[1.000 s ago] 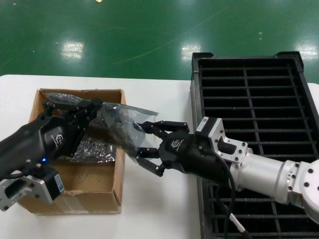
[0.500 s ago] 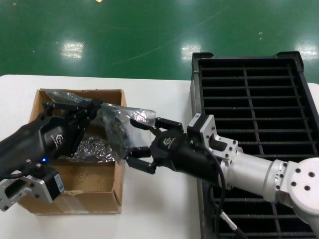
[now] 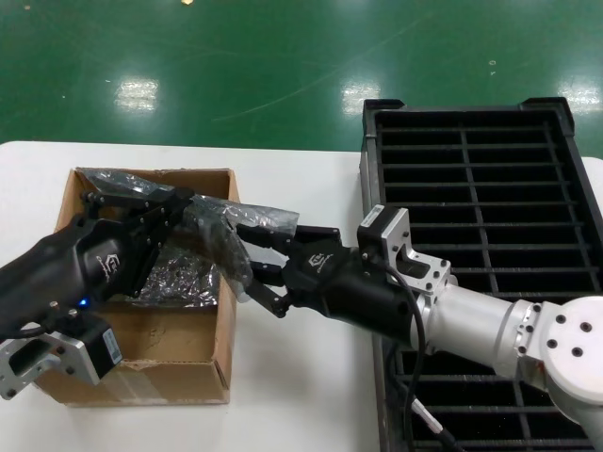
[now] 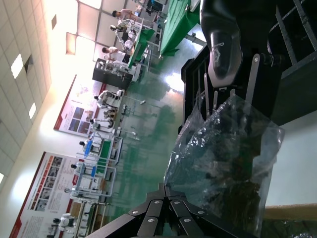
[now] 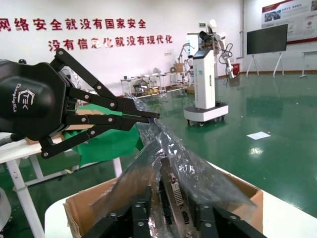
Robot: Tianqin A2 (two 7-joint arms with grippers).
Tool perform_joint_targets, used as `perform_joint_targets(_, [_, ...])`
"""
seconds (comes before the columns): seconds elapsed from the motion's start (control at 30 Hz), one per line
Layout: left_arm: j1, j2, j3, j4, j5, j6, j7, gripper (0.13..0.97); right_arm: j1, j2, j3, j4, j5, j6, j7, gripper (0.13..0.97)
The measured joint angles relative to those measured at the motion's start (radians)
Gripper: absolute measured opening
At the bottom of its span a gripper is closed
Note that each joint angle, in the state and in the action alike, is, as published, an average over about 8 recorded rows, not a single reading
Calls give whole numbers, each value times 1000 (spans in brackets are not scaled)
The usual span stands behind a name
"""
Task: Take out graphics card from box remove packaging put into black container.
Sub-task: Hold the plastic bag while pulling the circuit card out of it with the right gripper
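My left gripper (image 3: 182,201) hangs over the brown box (image 3: 141,350), shut on the upper edge of the packaging (image 3: 243,217), a crinkly translucent bag. In the left wrist view the left gripper (image 4: 167,186) pinches that bag (image 4: 223,148). The graphics card (image 5: 176,191) shows inside the bag, its silver bracket toward the right wrist camera. My right gripper (image 3: 247,264) is open. Its fingers (image 5: 141,207) straddle the bagged card's free end at the box's right wall, with a gap on each side. The black container (image 3: 369,160) lies to the right.
More crinkly silver plastic (image 3: 184,282) lies inside the box. The white table (image 3: 301,395) shows between box and container. My right arm (image 3: 490,325) lies across the container's near slots. Green floor is beyond the table.
My right gripper has moved left toward the box, and its open fingers now reach around the hanging bagged card. The left gripper has held still with the bag.
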Motion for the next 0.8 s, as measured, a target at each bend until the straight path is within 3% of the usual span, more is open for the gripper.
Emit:
perform_joint_targets(0.27, [0, 0, 0, 0, 0, 0, 0, 140, -14, 19, 7, 23, 11, -6, 1, 256])
perform_joint_targets(0.57, [0, 0, 0, 0, 0, 0, 0, 140, -34, 50, 20, 72, 29, -13, -8, 183])
perform_joint_targets(0.8, [0, 0, 0, 0, 0, 0, 0, 140, -55, 85, 39, 123, 54, -21, -23, 183])
